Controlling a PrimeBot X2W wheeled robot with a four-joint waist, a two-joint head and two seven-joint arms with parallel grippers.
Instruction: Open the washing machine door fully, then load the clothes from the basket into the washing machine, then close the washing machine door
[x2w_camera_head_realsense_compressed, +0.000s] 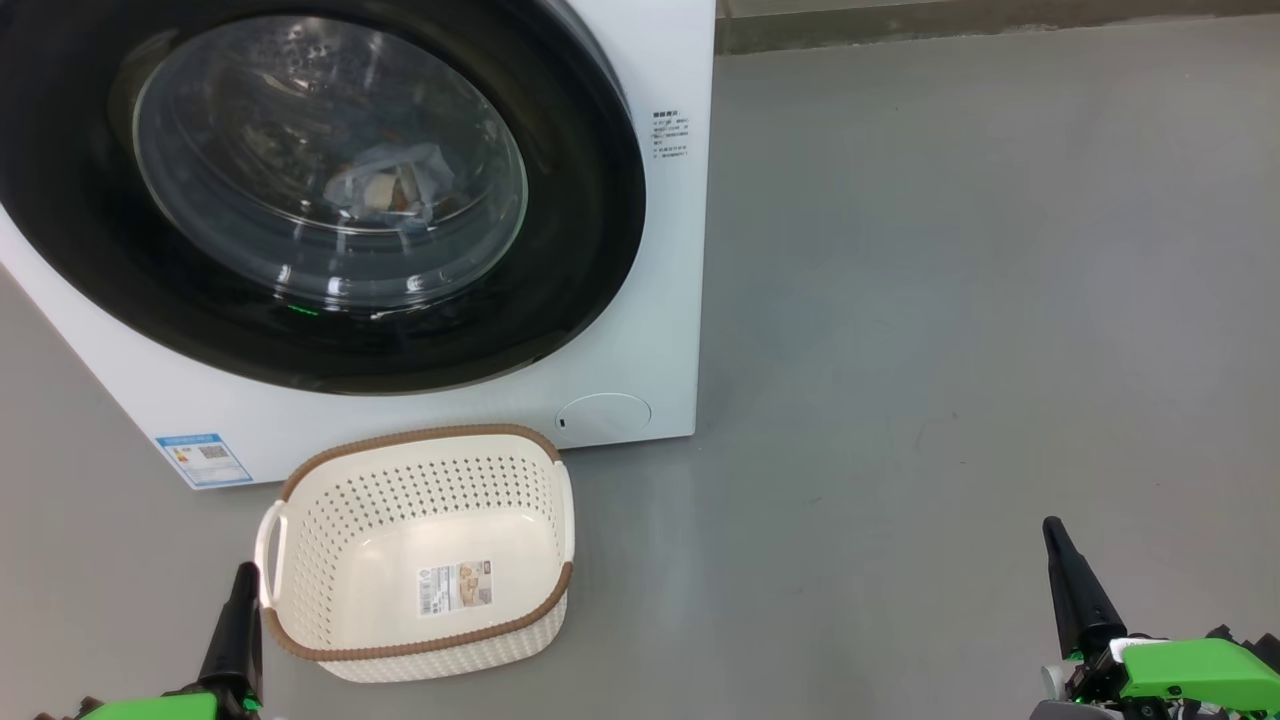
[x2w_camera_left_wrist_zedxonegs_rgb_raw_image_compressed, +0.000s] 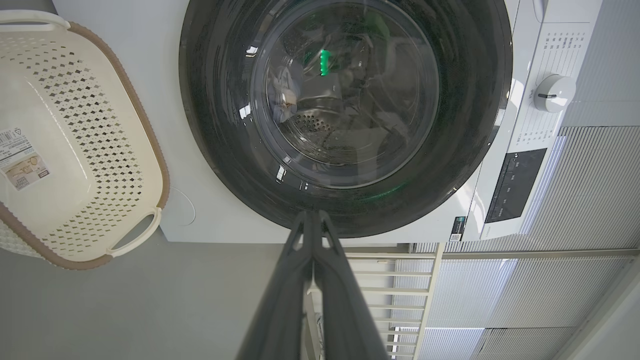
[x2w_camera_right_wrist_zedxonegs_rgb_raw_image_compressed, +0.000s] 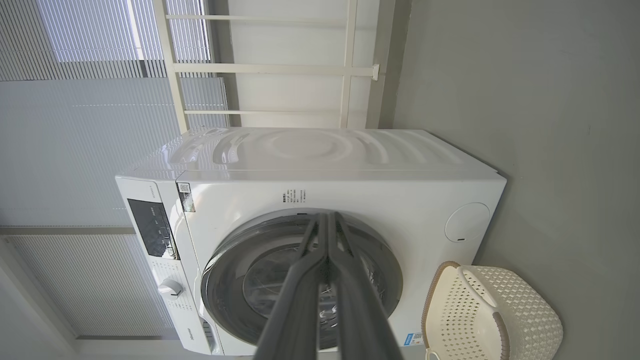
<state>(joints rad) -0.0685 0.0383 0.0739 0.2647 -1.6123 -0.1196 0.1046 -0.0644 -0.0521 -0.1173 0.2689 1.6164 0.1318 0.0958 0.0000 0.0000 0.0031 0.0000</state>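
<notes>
The white washing machine fills the upper left of the head view, and its round black-ringed door lies flat against its front. Through the door glass the clothes show as a pale blue bundle inside the drum. On the floor in front stands the cream basket with only a label sticker on its floor. My left gripper is shut beside the basket's left handle, with nothing in it. Far to the right my right gripper is shut and holds nothing. The door and the basket also appear in the left wrist view.
Grey floor stretches to the right of the machine. A round filter cap and a blue energy sticker mark the machine's lower front. A white control dial sits on its panel. A white frame and blinds stand behind the machine.
</notes>
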